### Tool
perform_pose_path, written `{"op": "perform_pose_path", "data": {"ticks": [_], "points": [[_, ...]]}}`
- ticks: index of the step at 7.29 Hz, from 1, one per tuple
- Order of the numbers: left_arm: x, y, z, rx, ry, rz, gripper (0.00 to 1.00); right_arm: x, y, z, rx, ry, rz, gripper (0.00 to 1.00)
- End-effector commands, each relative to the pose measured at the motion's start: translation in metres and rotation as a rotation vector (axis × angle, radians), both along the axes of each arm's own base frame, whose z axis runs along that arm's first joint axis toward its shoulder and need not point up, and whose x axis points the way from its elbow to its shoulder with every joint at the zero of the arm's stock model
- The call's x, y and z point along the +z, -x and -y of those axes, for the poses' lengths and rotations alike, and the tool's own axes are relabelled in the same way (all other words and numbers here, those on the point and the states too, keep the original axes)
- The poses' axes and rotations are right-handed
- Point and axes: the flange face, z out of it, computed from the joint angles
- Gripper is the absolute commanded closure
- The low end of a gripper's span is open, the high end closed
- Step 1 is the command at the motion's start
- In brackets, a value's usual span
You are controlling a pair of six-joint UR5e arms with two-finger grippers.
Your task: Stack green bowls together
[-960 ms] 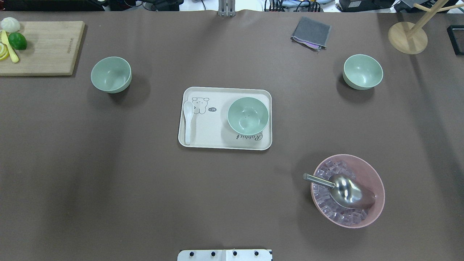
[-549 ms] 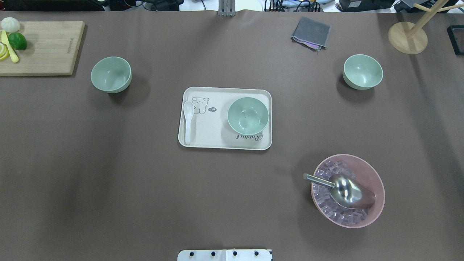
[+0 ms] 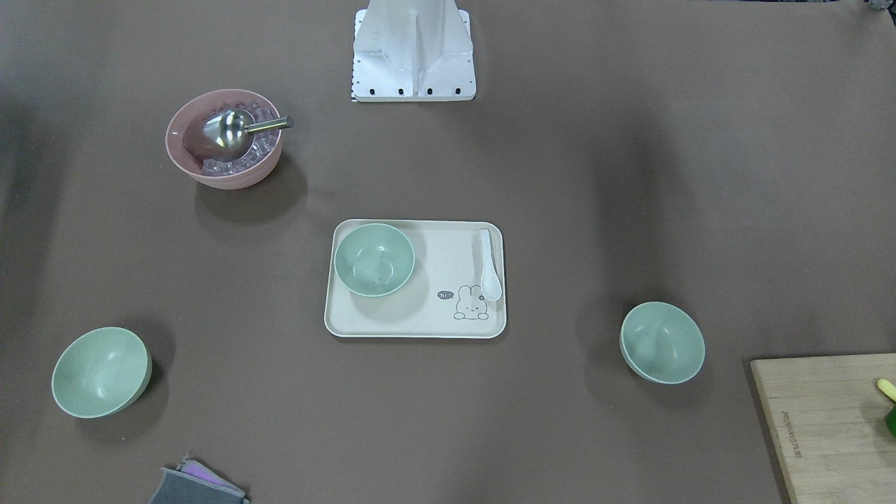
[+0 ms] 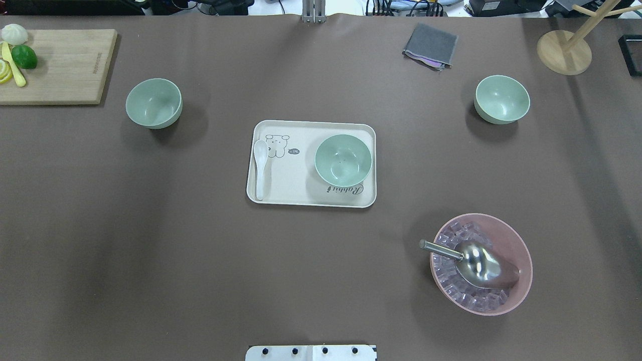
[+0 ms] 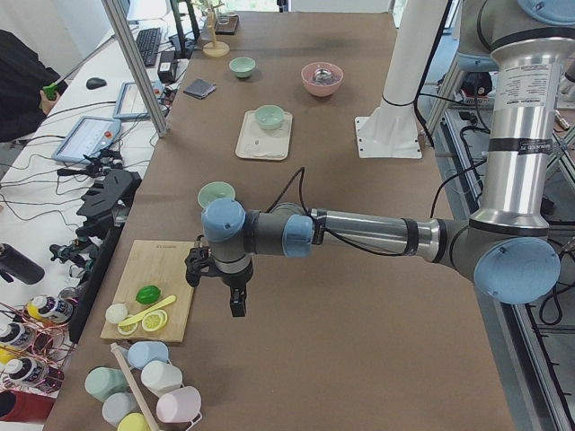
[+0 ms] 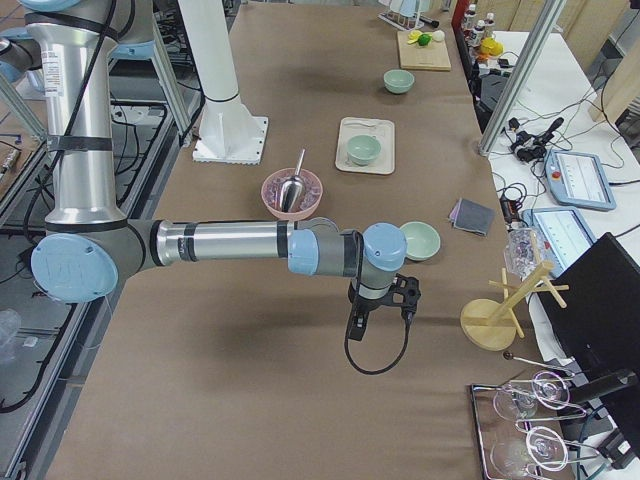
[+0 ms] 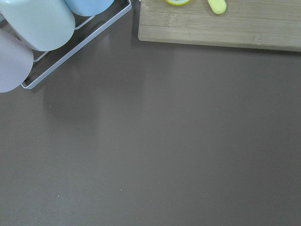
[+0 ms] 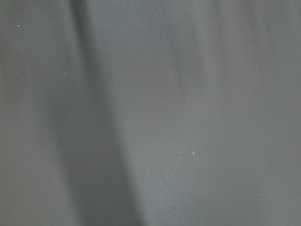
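Three pale green bowls stand apart, all upright and empty. One bowl (image 4: 153,103) (image 3: 661,342) is at the far left near the cutting board. One bowl (image 4: 343,160) (image 3: 374,259) sits on the cream tray (image 4: 311,199). One bowl (image 4: 501,99) (image 3: 101,372) is at the far right. My left gripper (image 5: 235,303) hangs over bare table beyond the left end, near the cutting board. My right gripper (image 6: 356,325) hangs beyond the right end, over bare table. Both show only in the side views, so I cannot tell whether they are open or shut.
A pink bowl (image 4: 519,245) with ice cubes and a metal scoop (image 4: 481,265) stands front right. A white spoon (image 4: 260,168) lies on the tray. A cutting board (image 4: 65,65) with fruit, a grey cloth (image 4: 430,45), a wooden rack (image 4: 564,52) and a cup rack (image 7: 70,52) stand around.
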Motion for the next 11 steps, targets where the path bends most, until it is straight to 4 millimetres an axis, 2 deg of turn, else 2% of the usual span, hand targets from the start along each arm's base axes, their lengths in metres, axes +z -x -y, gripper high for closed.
{"op": "perform_pose_path", "data": {"ticks": [1,2,3,4,5,6,7,8,9,10,11], "points": [[-0.002,0.0,0.0,-0.001,-0.002,-0.002,0.02,-0.002,0.0,0.001,0.002,-0.003,0.0,0.0],[-0.007,0.0,0.002,-0.001,-0.016,-0.002,0.02,-0.008,0.0,0.006,0.002,-0.015,0.001,0.0],[-0.029,-0.001,0.007,-0.001,-0.063,-0.009,0.02,-0.034,0.002,0.025,0.0,-0.064,0.011,0.0],[-0.051,-0.01,0.021,0.019,-0.134,-0.053,0.02,-0.037,0.009,0.035,-0.011,-0.07,0.005,0.0],[-0.085,-0.046,0.041,0.082,-0.274,-0.067,0.02,-0.062,0.029,0.046,-0.046,-0.168,0.006,0.0],[-0.099,-0.067,0.046,0.098,-0.348,-0.083,0.02,-0.081,0.054,0.059,-0.063,-0.244,0.019,0.0],[-0.11,-0.103,0.05,0.084,-0.333,-0.109,0.02,-0.113,0.073,0.075,-0.038,-0.279,0.045,0.0],[-0.126,-0.137,0.06,0.095,-0.342,-0.136,0.02,-0.133,0.092,0.085,-0.034,-0.282,0.059,0.0],[-0.142,-0.174,0.082,0.092,-0.309,-0.159,0.02,-0.129,0.13,0.084,-0.098,-0.337,0.076,0.0],[-0.146,-0.226,0.106,0.077,-0.206,-0.18,0.02,-0.126,0.147,0.085,-0.123,-0.388,0.096,0.0],[-0.151,-0.276,0.114,0.101,-0.173,-0.191,0.02,-0.122,0.15,0.085,-0.128,-0.406,0.105,0.0]]}}
